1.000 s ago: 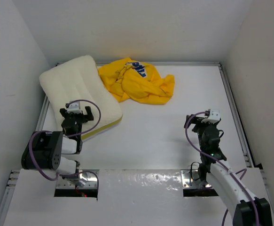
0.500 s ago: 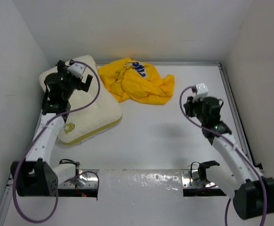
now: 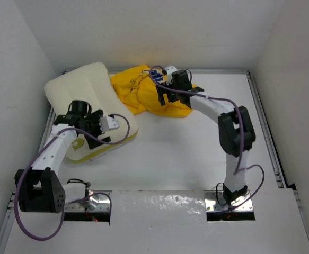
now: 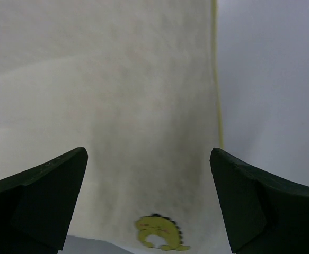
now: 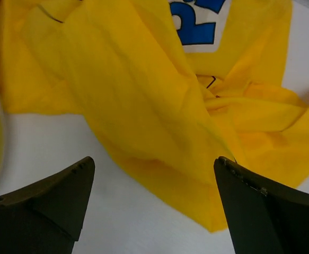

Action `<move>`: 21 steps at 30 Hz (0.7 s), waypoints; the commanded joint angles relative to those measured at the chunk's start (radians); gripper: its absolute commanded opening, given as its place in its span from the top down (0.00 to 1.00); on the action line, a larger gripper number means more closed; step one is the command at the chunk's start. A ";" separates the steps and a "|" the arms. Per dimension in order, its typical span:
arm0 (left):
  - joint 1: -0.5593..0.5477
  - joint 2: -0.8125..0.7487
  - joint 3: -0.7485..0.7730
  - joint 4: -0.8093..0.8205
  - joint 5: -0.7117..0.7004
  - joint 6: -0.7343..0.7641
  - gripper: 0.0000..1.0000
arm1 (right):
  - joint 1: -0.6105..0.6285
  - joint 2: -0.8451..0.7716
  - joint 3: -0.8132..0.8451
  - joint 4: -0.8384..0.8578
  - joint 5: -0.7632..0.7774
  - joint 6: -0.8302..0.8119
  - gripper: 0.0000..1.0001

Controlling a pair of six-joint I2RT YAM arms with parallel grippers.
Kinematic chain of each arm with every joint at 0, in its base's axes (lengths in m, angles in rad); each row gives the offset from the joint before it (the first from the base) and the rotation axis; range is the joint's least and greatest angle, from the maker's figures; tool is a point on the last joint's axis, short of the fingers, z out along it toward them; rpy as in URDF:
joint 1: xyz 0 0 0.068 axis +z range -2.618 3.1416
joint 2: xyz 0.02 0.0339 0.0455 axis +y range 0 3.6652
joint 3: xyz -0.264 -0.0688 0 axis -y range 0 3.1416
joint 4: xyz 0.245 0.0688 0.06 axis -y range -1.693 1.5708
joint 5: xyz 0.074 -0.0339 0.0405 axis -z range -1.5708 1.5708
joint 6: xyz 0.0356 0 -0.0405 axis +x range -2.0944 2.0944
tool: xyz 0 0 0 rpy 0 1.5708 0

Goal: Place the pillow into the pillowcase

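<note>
The cream pillow (image 3: 93, 87) lies at the far left of the table, with a pale yellow edge band and a small green dinosaur patch (image 3: 79, 143). The crumpled yellow pillowcase (image 3: 143, 98) with blue lettering lies just right of it, touching its far end. My left gripper (image 3: 85, 119) hovers open over the pillow's near half; the left wrist view shows the pillow (image 4: 117, 95) and the patch (image 4: 159, 234) between the open gripper's (image 4: 149, 203) fingers. My right gripper (image 3: 165, 91) hovers open over the pillowcase; in the right wrist view the gripper (image 5: 154, 206) stands above the pillowcase's (image 5: 143, 95) near edge.
White walls close in the table on the left, back and right. A metal rail (image 3: 265, 127) runs along the right side. Bare white tabletop (image 3: 186, 153) lies in front of the pillowcase. The right arm reaches diagonally across the table's right half.
The right arm has swung far and left to stand over the pillowcase. The left gripper has come back from the pillow's far corner to over its near half.
</note>
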 commanded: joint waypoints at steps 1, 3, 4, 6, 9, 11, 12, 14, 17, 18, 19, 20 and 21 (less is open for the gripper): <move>-0.005 -0.070 -0.094 -0.052 -0.050 0.078 0.00 | -0.004 0.155 0.165 -0.065 0.098 0.108 0.08; -0.005 -0.073 -0.168 0.049 -0.129 0.027 0.00 | 0.004 0.277 0.261 -0.110 0.117 0.130 0.18; -0.005 -0.064 -0.184 0.083 -0.157 0.003 0.03 | 0.007 0.310 0.291 -0.127 0.120 0.136 0.27; -0.003 -0.052 -0.211 0.148 -0.200 -0.046 0.15 | 0.017 0.371 0.357 -0.188 0.117 0.142 0.65; -0.003 -0.059 -0.185 0.183 -0.142 -0.128 0.17 | 0.027 0.355 0.372 -0.219 0.099 0.135 1.00; -0.002 -0.076 -0.132 0.209 -0.054 -0.215 0.14 | 0.030 0.255 0.325 -0.188 0.051 0.096 1.00; -0.002 -0.082 -0.109 0.218 -0.023 -0.243 0.13 | 0.030 0.208 0.312 -0.169 0.040 0.087 1.00; 0.000 -0.085 -0.038 0.263 0.047 -0.345 0.11 | 0.033 0.032 0.274 -0.141 0.034 0.092 1.00; 0.000 -0.070 0.038 0.333 0.117 -0.444 0.09 | 0.033 -0.237 0.239 -0.022 -0.093 0.116 1.00; 0.000 -0.064 0.055 0.376 0.134 -0.467 0.08 | 0.036 -0.365 0.219 0.011 -0.119 0.124 1.00; 0.000 -0.056 0.083 0.396 0.163 -0.511 0.08 | 0.045 -0.424 0.210 0.046 -0.133 0.137 1.00; 0.000 -0.041 0.097 0.412 0.175 -0.531 0.08 | 0.047 -0.481 0.196 0.107 -0.147 0.151 1.00; 0.000 -0.032 0.111 0.430 0.185 -0.552 0.08 | 0.045 -0.530 0.184 0.140 -0.142 0.162 1.00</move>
